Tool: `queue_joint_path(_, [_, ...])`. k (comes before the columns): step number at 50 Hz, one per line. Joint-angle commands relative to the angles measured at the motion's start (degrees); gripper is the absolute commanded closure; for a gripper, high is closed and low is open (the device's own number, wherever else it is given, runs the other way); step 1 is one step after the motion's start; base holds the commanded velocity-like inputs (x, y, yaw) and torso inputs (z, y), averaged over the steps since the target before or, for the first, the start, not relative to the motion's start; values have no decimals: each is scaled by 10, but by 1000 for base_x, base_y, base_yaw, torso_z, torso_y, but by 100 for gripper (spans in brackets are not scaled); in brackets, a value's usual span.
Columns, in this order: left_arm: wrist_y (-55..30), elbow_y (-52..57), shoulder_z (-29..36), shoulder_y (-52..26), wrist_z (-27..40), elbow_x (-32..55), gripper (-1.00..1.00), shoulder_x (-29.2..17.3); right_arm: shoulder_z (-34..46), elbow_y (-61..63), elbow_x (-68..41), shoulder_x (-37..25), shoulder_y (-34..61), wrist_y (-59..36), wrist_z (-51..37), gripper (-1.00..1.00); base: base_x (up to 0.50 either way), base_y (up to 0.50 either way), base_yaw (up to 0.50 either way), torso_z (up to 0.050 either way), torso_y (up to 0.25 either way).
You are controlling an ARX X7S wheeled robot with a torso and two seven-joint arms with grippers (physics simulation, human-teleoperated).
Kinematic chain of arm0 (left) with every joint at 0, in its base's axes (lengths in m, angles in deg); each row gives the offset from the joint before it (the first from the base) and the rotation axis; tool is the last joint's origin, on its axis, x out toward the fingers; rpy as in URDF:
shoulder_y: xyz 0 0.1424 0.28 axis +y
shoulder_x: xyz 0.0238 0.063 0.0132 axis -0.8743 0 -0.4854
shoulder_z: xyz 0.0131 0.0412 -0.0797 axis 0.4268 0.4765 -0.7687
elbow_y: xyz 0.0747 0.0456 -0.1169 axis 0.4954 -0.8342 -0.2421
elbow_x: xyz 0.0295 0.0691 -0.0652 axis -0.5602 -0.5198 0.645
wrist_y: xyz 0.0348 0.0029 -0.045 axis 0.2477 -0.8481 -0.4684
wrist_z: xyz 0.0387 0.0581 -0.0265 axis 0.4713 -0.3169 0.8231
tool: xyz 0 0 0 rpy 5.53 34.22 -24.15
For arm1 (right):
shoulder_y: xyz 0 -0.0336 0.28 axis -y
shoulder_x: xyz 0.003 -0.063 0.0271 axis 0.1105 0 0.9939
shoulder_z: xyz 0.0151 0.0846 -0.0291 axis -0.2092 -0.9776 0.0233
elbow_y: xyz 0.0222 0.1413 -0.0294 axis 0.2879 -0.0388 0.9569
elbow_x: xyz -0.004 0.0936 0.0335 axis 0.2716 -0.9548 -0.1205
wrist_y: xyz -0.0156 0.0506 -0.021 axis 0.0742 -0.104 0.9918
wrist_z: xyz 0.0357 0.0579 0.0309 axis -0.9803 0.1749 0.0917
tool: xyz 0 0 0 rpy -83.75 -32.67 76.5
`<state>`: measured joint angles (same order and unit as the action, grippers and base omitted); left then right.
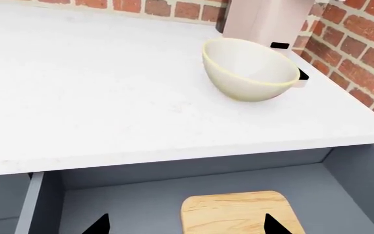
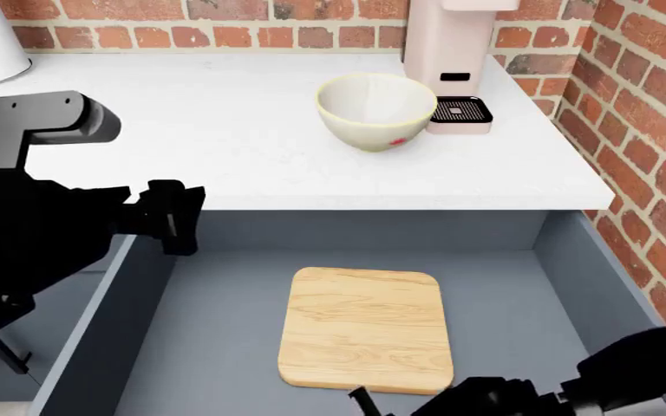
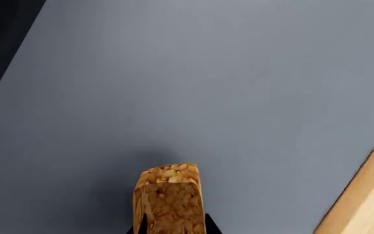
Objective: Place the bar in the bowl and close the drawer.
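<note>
Bar (image 3: 169, 200) within right tool (image 3: 173, 226) grip

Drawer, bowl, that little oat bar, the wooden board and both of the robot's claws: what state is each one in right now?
drawer: pulled open.
bowl: upright on the counter, empty.
bar: gripped in the right gripper, over the drawer floor.
cutting board: lying flat in the drawer.
right gripper: shut on the bar.
left gripper: open, holding nothing, over the drawer.
coffee machine: standing behind the bowl; on or off cannot be told.
</note>
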<state>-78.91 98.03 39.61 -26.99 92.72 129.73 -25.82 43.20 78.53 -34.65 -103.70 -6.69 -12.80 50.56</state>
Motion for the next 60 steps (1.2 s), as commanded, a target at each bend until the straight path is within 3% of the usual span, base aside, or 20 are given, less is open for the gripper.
queue_joint_path(1, [-1, -2, 3, -4, 2, 0, -100, 2, -40, 39, -15, -27, 39, -7, -5, 100, 0, 0, 0, 0, 0])
queue_joint_path(20, [-9, -10, 11, -36, 15, 11, -100, 8, -198, 112, -131, -145, 139, 13, -17, 100, 0, 0, 0, 0, 0])
queue_joint_path(32, [-42, -68, 34, -131, 30, 17, -100, 31, -323, 75, -273, -186, 262, -15, 47, 100, 0, 0, 0, 0, 0])
queue_joint_path(50, [-109, -224, 91, -307, 27, -23, -100, 93, -438, -86, -376, -135, 386, -82, 60, 100, 0, 0, 0, 0, 0])
queue_joint_path(60, [-109, -381, 152, -429, -79, -184, -100, 161, -476, -379, -365, -2, 421, -115, 6, 100, 0, 0, 0, 0, 0])
